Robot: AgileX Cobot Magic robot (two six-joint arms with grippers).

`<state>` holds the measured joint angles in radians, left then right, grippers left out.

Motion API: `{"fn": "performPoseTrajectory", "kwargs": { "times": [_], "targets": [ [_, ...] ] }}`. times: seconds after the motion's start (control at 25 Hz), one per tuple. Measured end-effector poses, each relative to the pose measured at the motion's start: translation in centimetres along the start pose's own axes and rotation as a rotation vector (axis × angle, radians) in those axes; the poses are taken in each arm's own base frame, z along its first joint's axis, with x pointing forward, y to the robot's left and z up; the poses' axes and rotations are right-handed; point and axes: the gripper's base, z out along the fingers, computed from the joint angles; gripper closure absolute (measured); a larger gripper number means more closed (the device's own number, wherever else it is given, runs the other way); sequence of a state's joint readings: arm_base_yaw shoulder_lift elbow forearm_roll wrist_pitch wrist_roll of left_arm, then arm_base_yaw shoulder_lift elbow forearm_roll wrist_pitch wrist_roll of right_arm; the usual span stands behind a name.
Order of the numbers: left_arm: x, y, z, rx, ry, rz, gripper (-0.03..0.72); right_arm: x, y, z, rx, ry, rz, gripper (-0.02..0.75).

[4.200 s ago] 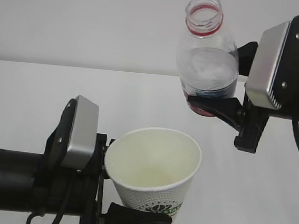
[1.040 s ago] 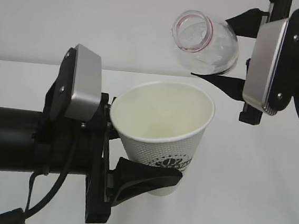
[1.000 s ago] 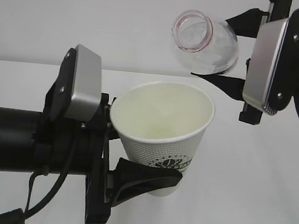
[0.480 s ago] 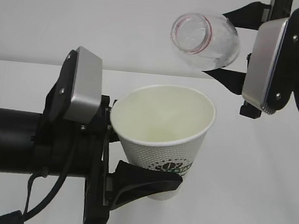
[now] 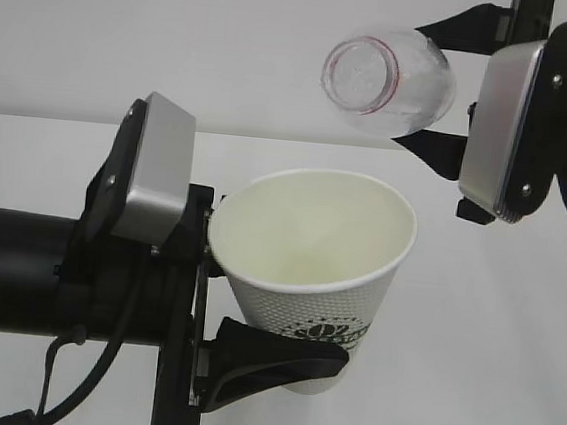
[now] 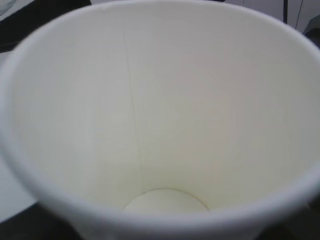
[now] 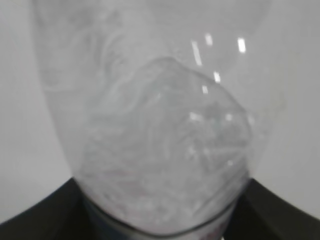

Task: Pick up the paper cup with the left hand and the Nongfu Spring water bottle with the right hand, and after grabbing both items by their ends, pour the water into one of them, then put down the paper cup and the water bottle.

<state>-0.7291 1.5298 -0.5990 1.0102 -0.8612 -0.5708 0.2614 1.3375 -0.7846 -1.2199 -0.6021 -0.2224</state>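
Tipped further than before, the bottle [image 5: 392,80], clamped in the right gripper [image 5: 444,87], aims its mouth above the cup [image 5: 311,255], gripped low by the left gripper [image 5: 253,320] to catch water.

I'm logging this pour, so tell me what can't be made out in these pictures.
- Water in the paper cup: the left wrist view shows a pale bottom, wet or dry unclear.
- Water bottle label and base: exterior view, hidden behind the right gripper.
- Bottle mouth: right wrist view, blurred.
- Left gripper far finger: behind the cup.
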Motion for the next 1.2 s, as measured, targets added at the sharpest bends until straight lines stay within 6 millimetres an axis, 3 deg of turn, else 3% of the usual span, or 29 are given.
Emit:
{"fn": "performPoseTrajectory", "kwargs": {
  "times": [1.2],
  "targets": [
    [-0.01, -0.14, 0.0, 0.016, -0.001, 0.009, 0.166, -0.02, -0.09, 0.0, 0.01, -0.002, -0.154, 0.267]
  ]
}}
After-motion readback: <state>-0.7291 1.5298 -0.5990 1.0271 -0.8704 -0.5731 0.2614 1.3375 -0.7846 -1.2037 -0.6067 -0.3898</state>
